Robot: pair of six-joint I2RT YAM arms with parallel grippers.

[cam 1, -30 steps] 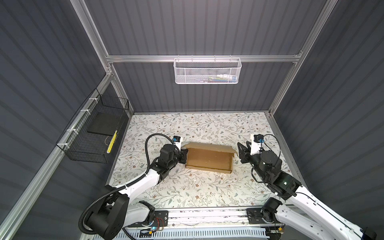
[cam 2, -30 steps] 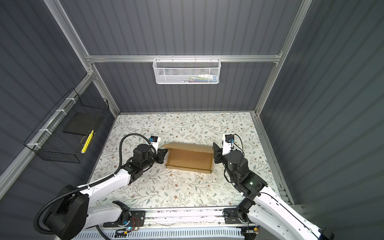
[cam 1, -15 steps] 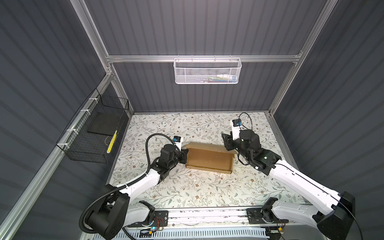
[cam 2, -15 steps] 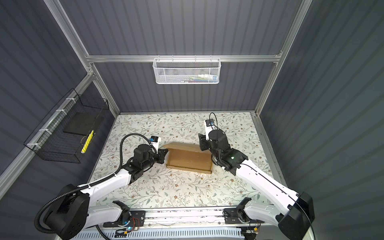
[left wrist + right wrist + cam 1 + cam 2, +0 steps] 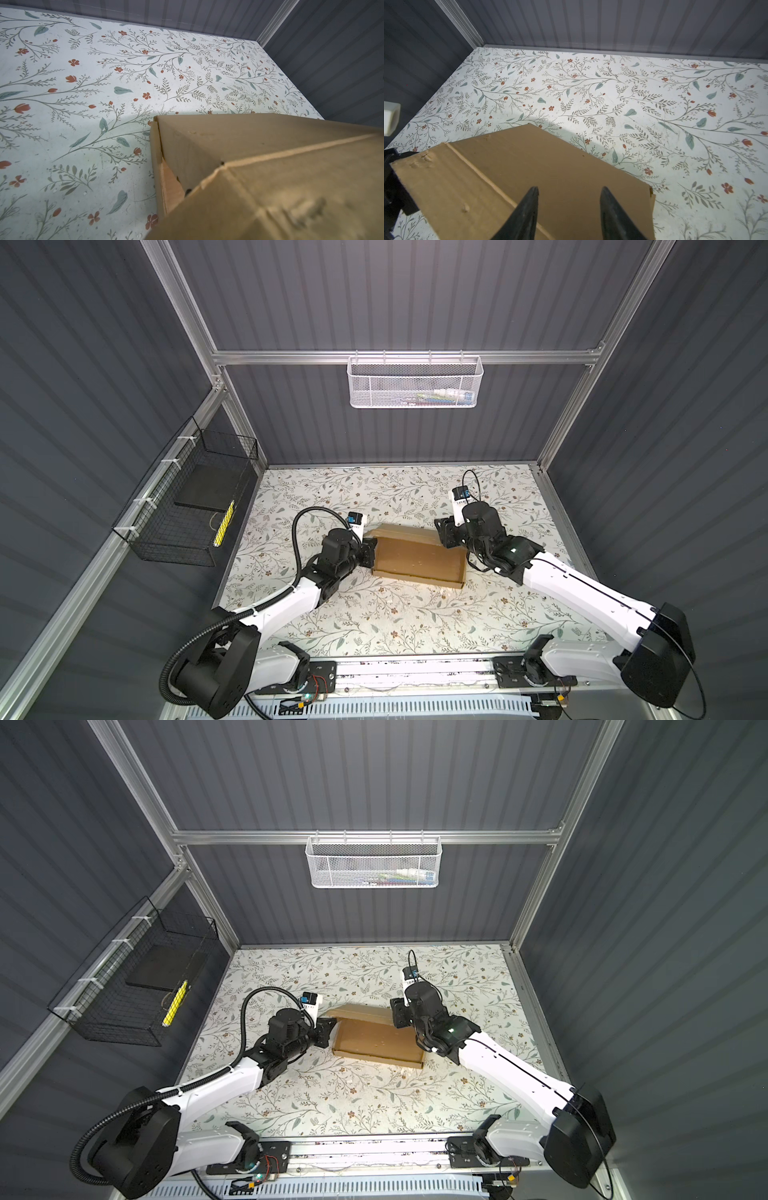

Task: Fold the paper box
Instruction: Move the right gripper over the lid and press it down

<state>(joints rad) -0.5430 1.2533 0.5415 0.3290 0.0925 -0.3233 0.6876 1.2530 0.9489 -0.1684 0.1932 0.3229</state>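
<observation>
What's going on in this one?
Both claws are at a brown paper box lying on the floral table. The left claw, shut, sits at the box's left end. The right claw, open, is over its top near the right end. The box looks largely folded already.

My left arm [image 5: 286, 608] reaches in low from the near left, forearm stretched toward the middle. Its wrist is turned so the left gripper [image 5: 369, 554] points right, jaws pressed together. My right arm [image 5: 582, 593] comes from the near right, extended far and leftward, with the right gripper [image 5: 443, 533] angled left and down. In the right wrist view its two black fingers [image 5: 532, 199] stand apart with a clear gap.
</observation>
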